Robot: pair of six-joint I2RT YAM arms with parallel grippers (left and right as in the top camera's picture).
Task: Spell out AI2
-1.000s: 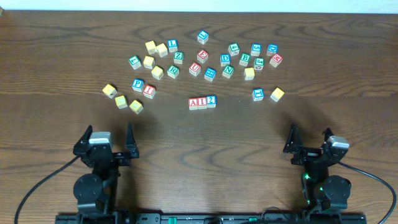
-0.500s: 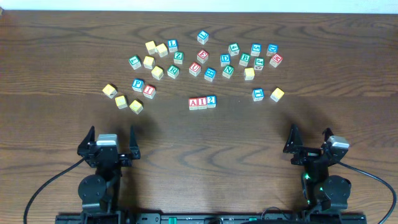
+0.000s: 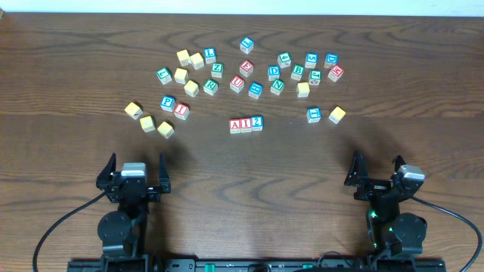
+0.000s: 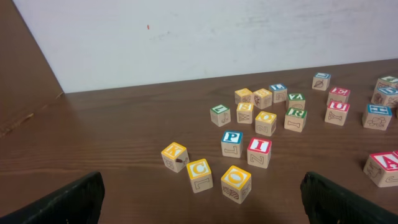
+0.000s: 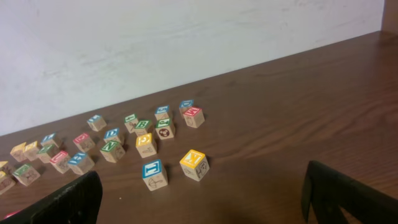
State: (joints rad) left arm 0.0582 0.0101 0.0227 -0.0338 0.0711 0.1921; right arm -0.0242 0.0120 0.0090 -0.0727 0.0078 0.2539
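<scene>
The red "A" cube (image 4: 384, 167) is cut by the edge at 4 o'clock in the left wrist view, so only part of its letter shows. Of the left tool (image 4: 200, 186), only dark finger ends appear, clipped at 7 and 5 o'clock. The right tool (image 5: 202, 180) is clipped the same way in its own view, where a cube (image 5: 3, 180) at 8 o'clock is half out of frame. From overhead, many letters on the scattered cubes (image 3: 277, 86) toward 12 o'clock are too small to read.

The overhead camera looked straight down on the whole tabletop (image 3: 242, 166) from high above. Each wrist camera sat low, at the overhead frame's lower edge, facing the white wall (image 4: 217, 37). Left wrist and overhead shared seven yellow cubes (image 3: 147, 123). Right wrist and overhead shared the yellow cube (image 3: 337, 114) at middle right.
</scene>
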